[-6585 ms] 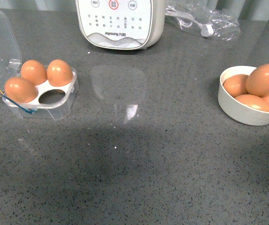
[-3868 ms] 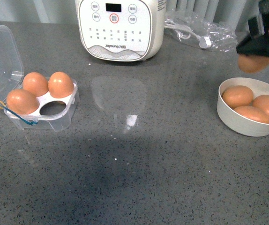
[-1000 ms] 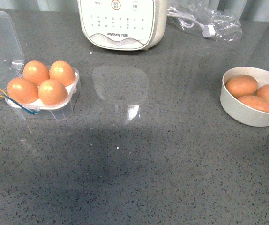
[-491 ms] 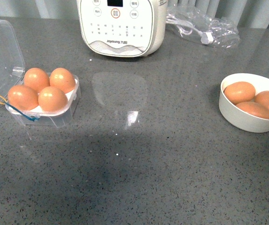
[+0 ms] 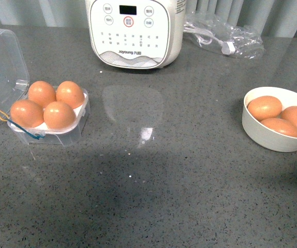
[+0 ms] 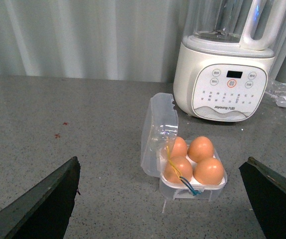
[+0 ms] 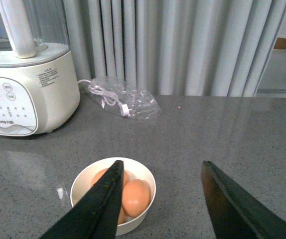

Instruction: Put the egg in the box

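Note:
The box [image 5: 47, 129] stands at the table's left with its clear lid [image 5: 2, 64] swung open. An egg [image 5: 59, 114] sits in its near right hollow, and every other hollow holds an egg too. In the left wrist view the box [image 6: 193, 188] lies ahead of my left gripper [image 6: 161, 162], which is open and apart from it; the egg [image 6: 209, 171] shows there as well. My right gripper [image 7: 161, 163] is open with nothing in it, held back from the white bowl [image 7: 85, 175]. Neither gripper shows in the front view.
The white bowl [image 5: 257, 126] at the right holds three eggs. A white blender base [image 5: 135, 31] stands at the back. To its right lies a clear plastic bag with a cable [image 5: 226, 39]. Grey curtains [image 7: 183, 45] hang behind the table.
The box's near right hollow was empty and now holds an egg. The bowl's top egg is gone. My right gripper, seen earlier carrying an egg above the bowl, has left the front view.

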Robot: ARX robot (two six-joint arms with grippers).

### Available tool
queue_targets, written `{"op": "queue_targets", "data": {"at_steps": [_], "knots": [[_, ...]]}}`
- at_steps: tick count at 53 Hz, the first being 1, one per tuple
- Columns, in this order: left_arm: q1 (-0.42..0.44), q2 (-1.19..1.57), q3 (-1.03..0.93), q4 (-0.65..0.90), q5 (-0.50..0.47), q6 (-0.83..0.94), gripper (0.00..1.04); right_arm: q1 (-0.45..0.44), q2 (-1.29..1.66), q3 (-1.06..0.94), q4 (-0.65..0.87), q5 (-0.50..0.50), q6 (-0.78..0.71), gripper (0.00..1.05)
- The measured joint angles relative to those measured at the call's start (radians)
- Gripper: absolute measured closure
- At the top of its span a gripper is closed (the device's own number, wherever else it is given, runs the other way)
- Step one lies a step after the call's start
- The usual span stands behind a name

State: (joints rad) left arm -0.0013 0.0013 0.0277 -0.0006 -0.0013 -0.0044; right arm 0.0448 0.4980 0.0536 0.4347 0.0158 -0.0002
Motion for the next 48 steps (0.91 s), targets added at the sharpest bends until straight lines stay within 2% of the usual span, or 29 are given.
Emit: {"op": "queue_targets", "data": {"at_steps": [6,9,13,48], "knots": [[0.000,0.000,0.000,0.000,0.000,0.000,0.07,-0.041,-0.064,-0.016,-0.045,-0.011,0.000,0.94],[0.000,0.000,0.000,0.000,0.000,0.000,0.07,-0.042,-0.075,-0.024,-0.047,-0.014,0.000,1.01],[0.000,0.000,0.000,0.000,0.000,0.000,0.07,-0.042,-0.094,-0.049,-0.033,-0.015,-0.002,1.02],[0.000,0.000,0.000,0.000,0.000,0.000,0.07,-0.042,-0.301,-0.049,-0.234,-0.015,-0.002,1.02]]}}
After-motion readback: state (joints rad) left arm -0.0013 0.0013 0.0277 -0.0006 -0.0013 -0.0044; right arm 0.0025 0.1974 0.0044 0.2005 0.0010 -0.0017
